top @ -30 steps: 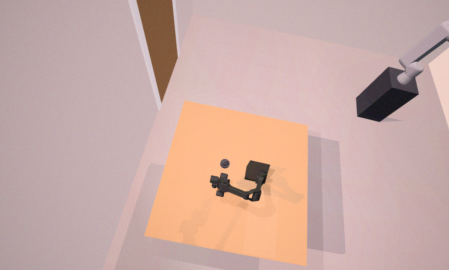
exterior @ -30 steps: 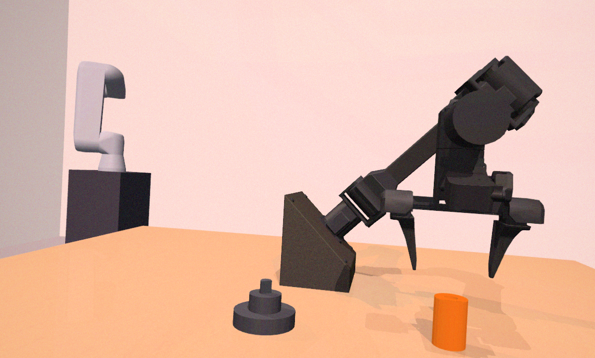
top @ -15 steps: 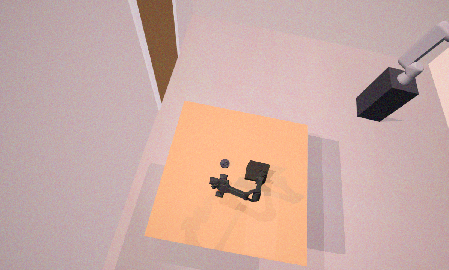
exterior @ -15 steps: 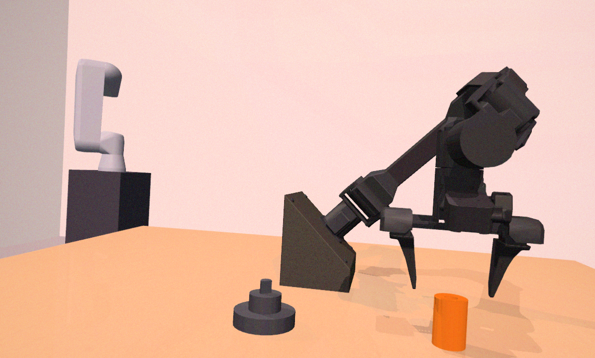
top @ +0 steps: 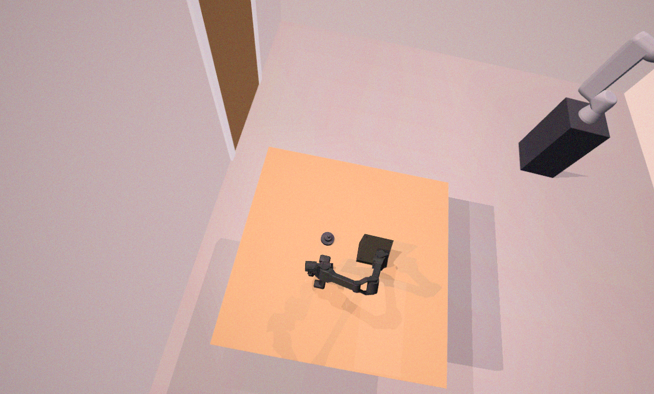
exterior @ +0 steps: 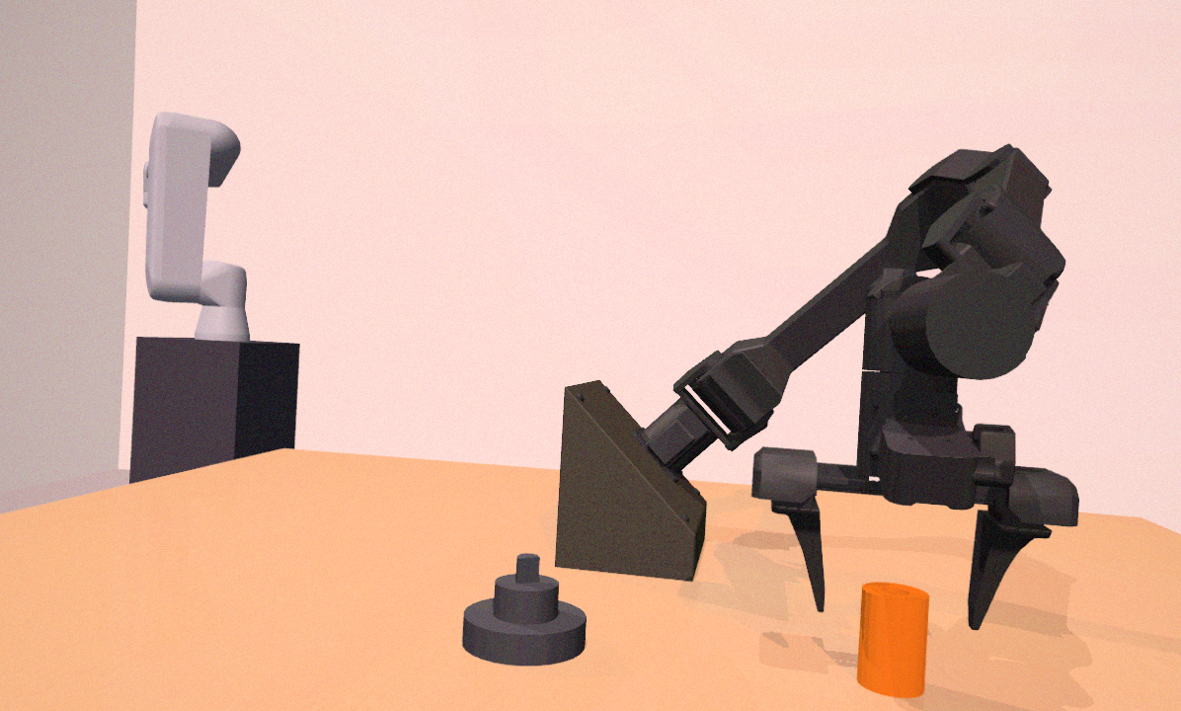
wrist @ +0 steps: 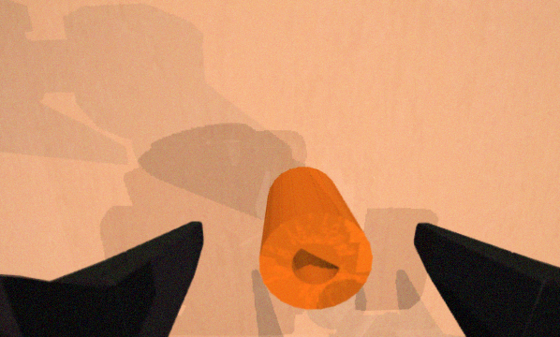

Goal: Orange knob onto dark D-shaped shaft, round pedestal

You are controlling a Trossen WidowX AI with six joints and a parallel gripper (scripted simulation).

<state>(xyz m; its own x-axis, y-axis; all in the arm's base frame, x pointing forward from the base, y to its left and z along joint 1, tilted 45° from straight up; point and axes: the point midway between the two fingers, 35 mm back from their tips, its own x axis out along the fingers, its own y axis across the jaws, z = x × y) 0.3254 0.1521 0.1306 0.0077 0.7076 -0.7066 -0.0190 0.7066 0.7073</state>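
The orange knob (exterior: pixel 894 650) (wrist: pixel 310 201) stands upright on the table. In the wrist view its D-shaped hole faces up, flat edge slanting from upper left down to the right. My gripper (exterior: pixel 898 618) (wrist: pixel 310 233) is open and empty, pointing down. Its fingertips are apart on either side of the knob in the wrist view; their exact height beside it is hard to tell. The round dark pedestal (top: pixel 322 241) (exterior: pixel 523 643) stands left of the knob in the exterior view, its shaft (exterior: pixel 526 568) upright and bare. The knob is hidden under the arm in the top view.
The arm's dark wedge-shaped base (top: pixel 373 247) (exterior: pixel 621 521) stands on the orange table (top: pixel 290 186) (exterior: pixel 223 575), behind and right of the pedestal in the exterior view. A grey arm (top: pixel 613 68) (exterior: pixel 179 211) on a dark block (top: pixel 559 142) (exterior: pixel 188 406) stands off the table.
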